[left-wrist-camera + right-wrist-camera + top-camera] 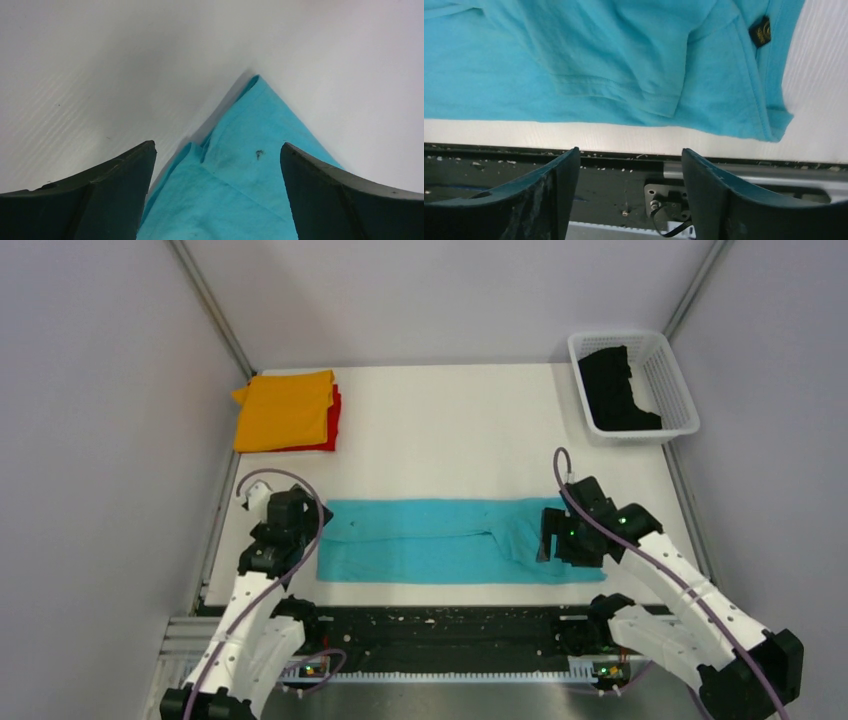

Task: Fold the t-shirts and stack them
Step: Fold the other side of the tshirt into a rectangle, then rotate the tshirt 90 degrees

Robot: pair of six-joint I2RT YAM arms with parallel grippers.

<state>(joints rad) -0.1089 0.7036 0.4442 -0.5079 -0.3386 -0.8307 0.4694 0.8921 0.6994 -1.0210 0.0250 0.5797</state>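
**A:** First entry, far left?

**B:** One stack of two folded shirts. The orange shirt point(285, 410) lies on top and the red shirt point(334, 420) under it, with only the red one's right edge showing. Place: beyond the left end of the turquoise shirt point(430, 540) and well apart from it.

**A:** Next?

**B:** One left gripper point(217, 150). Place: over the turquoise shirt's left end, where a corner of the cloth lies flat below it. Jaws spread wide, holding nothing. Noted there: one small dark speck point(259, 153) on the cloth.

**A:** The turquoise shirt itself?

**B:** One, folded lengthwise into a long band. It lies flat on the white table point(450, 430) and runs left to right between the two grippers. A sleeve is folded inward at its right part. A small dark label point(760, 31) sits by the collar band.

**A:** Then?

**B:** One right gripper point(629, 152). Place: at the turquoise shirt's right end, on its near side. Jaws parted, nothing between them. In the wrist view the shirt's near edge lies just past the fingertips, and the black rail point(614, 185) shows between the fingers.

**A:** Last entry, far right?

**B:** One white mesh basket point(672, 380). Place: beyond the turquoise shirt's right end and well apart from it. Contents: one black shirt point(615, 390), bunched and not folded.
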